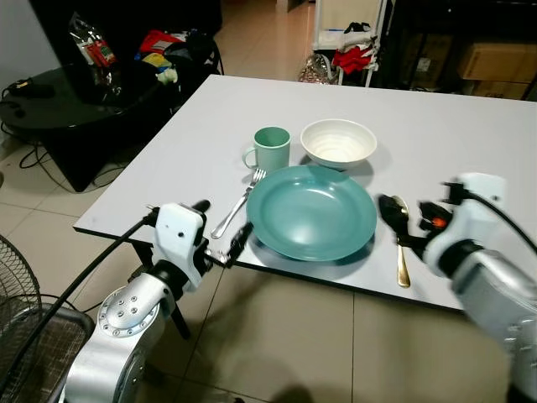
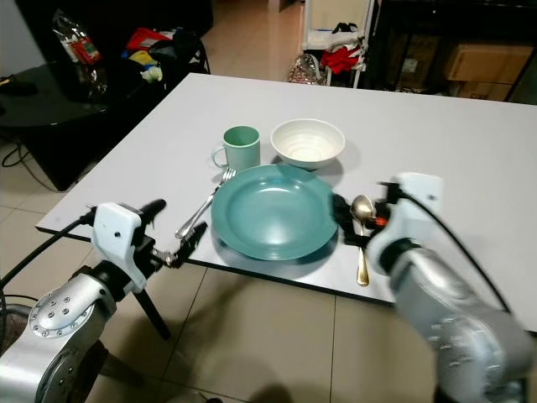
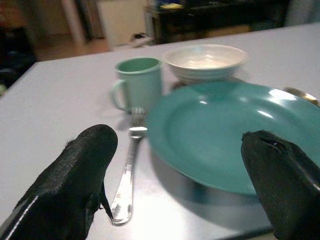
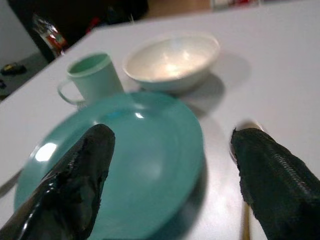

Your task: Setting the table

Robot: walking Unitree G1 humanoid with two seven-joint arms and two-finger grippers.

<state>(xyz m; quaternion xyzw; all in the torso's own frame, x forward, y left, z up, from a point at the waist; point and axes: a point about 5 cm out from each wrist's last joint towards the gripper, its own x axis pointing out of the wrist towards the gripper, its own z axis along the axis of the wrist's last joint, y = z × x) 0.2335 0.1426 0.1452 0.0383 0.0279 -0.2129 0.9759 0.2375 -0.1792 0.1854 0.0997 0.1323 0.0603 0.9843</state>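
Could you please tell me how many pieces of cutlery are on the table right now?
2: a fork left of the teal plate, and a gold spoon right of it, partly behind the right gripper.

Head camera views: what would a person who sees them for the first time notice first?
Most likely the big teal plate near the front edge of the white table, with a fork on its left and a gold spoon on its right. Behind it stand a green mug and a white bowl. The left end effector and right end effector, both open, flank the plate at the table's edge.
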